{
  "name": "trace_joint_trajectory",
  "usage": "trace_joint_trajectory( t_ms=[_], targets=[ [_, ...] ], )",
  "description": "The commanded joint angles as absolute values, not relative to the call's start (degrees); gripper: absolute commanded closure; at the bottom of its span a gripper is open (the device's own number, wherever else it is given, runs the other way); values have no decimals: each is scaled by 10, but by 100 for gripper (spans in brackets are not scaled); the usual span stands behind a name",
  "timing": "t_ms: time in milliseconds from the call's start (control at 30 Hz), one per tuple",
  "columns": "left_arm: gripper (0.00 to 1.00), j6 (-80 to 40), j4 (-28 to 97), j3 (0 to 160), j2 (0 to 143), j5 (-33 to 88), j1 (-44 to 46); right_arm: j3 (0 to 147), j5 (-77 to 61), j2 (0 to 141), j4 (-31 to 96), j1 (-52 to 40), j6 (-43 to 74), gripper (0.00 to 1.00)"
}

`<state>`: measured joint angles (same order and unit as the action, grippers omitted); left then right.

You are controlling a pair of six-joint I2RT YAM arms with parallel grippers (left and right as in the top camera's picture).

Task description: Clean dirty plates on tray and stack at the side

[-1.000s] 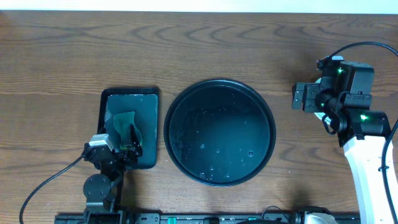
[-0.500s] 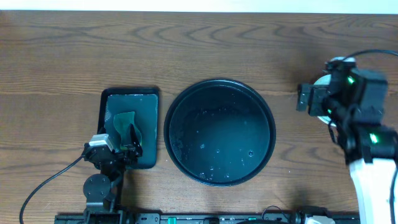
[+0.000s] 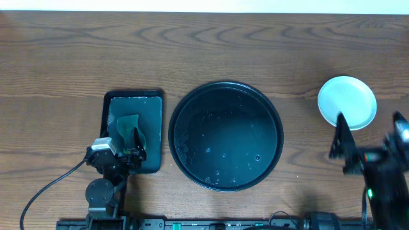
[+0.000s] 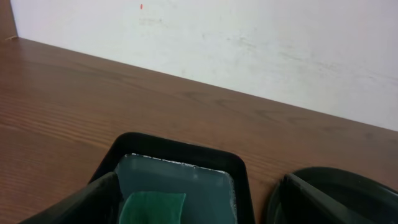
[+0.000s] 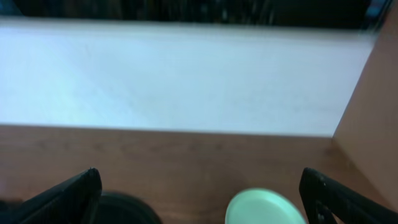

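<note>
The table point(image 3: 64, 57) is brown wood with a long, wavy grain, and it meets a plain white wall at its far edge.

At the left a rectangular black tray point(image 3: 153, 102) with rounded corners holds a thin, glassy sheet of water. A soft green sponge point(image 3: 126, 124) lies in its near half. The left fingers point(image 3: 132, 145) hover over the tray's near end, released. In the left wrist view the two dark fingers are spread wide, with the sponge point(image 4: 152, 208) low between them and touching neither.

Just to the right, apart from the small tray, sits the round tray point(image 3: 225, 83). It is large, black and glossy, with a raised rim. Its flat floor is wet, speckled with beads of water, and it carries no plates.

Further right, well apart from the round tray, a plate point(image 3: 347, 102) rests on the bare wood. It is small, round and shallow, and smooth, pale mint-white with no smears visible. Whether more plates lie under it cannot be told from above.

The right fingers point(image 3: 369, 131) are blurred, just on the near side of the plate and not touching it. In the right wrist view the two dark fingers stand far apart, gripping nothing, with the plate point(image 5: 264, 208) low between them.
</note>
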<state>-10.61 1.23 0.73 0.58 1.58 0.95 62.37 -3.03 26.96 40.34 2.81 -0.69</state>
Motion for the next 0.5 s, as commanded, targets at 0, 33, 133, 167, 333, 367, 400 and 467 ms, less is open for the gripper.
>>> trace_joint_trajectory(
  t_ms=[0,33,133,167,333,367,400,467],
  targets=[
    [18,-101,41,2,3,9,7,628,-29,221,414,24,-8,1],
    [18,-101,41,2,3,9,7,628,-29,208,422,23,-7,1],
    [18,-101,41,2,3,9,7,628,-28,168,450,23,-8,1],
    [18,-101,41,2,3,9,7,628,-29,156,453,23,-8,1],
    [18,-101,41,2,3,9,7,600,-29,98,434,23,-8,1],
    [18,-101,41,2,3,9,7,585,-30,85,418,23,-8,1],
    [18,-101,41,2,3,9,7,556,-35,64,387,23,-8,1],
    [18,-101,41,2,3,9,7,508,-46,34,333,24,-7,1]
  ],
)
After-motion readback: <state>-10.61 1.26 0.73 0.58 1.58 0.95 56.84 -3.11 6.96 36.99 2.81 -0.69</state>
